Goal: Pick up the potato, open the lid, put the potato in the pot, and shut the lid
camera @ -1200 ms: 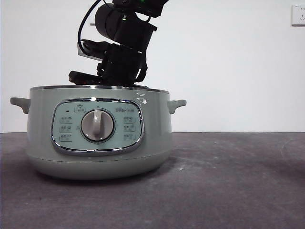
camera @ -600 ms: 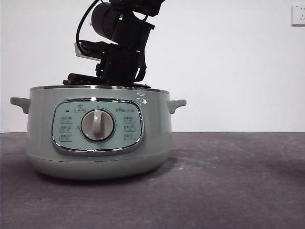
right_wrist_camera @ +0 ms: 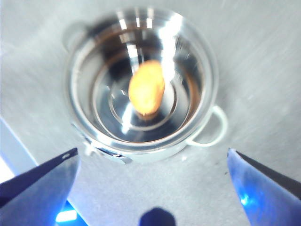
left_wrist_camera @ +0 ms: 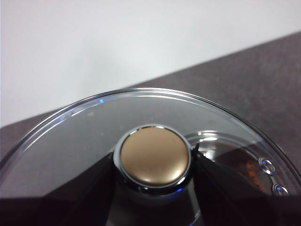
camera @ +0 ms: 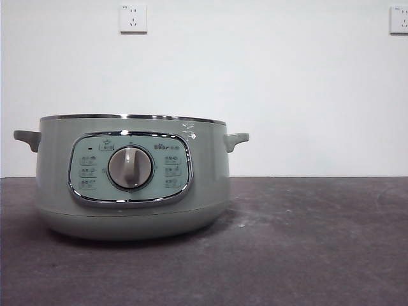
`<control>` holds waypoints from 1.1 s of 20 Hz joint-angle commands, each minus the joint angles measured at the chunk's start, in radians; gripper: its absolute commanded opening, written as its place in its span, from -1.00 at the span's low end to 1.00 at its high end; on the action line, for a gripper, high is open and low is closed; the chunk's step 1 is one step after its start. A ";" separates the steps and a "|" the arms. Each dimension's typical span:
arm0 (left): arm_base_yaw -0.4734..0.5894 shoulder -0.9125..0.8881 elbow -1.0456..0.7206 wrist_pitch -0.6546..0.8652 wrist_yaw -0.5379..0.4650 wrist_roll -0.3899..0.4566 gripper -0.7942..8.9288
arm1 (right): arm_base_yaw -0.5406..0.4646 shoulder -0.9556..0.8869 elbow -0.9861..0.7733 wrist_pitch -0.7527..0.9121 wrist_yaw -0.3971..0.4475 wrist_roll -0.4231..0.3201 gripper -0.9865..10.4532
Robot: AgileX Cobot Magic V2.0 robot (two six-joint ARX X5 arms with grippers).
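The pale green pot (camera: 131, 175) stands uncovered on the dark table in the front view. In the right wrist view the pot (right_wrist_camera: 141, 84) is seen from above, and the orange-brown potato (right_wrist_camera: 146, 92) lies on its shiny inner bottom. My right gripper (right_wrist_camera: 153, 162) is open and empty, high above the pot. My left gripper (left_wrist_camera: 155, 176) is shut on the knob (left_wrist_camera: 154, 157) of the glass lid (left_wrist_camera: 94, 136) and holds it away from the pot. No arm shows in the front view.
Two wall sockets (camera: 132, 18) sit high on the white wall behind the pot. The dark table (camera: 306, 242) stretches to the right of the pot. One side handle (camera: 236, 140) sticks out on the pot's right.
The dark arm that reached into the pot from above has risen out of the front view. The pot has not moved.
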 commanded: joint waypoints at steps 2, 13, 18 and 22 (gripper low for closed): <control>0.000 0.115 0.013 0.093 0.093 0.007 -0.85 | 0.000 -0.122 -0.002 0.000 0.003 0.013 0.11; -0.037 0.401 0.009 0.260 0.179 -0.084 -0.85 | 0.000 -0.357 -0.002 -0.019 0.136 0.043 0.10; -0.072 0.401 -0.090 0.377 0.142 -0.128 -0.85 | -0.003 -0.369 -0.002 -0.050 0.186 0.045 0.10; -0.104 0.401 -0.177 0.455 0.059 -0.145 -0.85 | -0.003 -0.369 -0.002 -0.064 0.186 0.045 0.10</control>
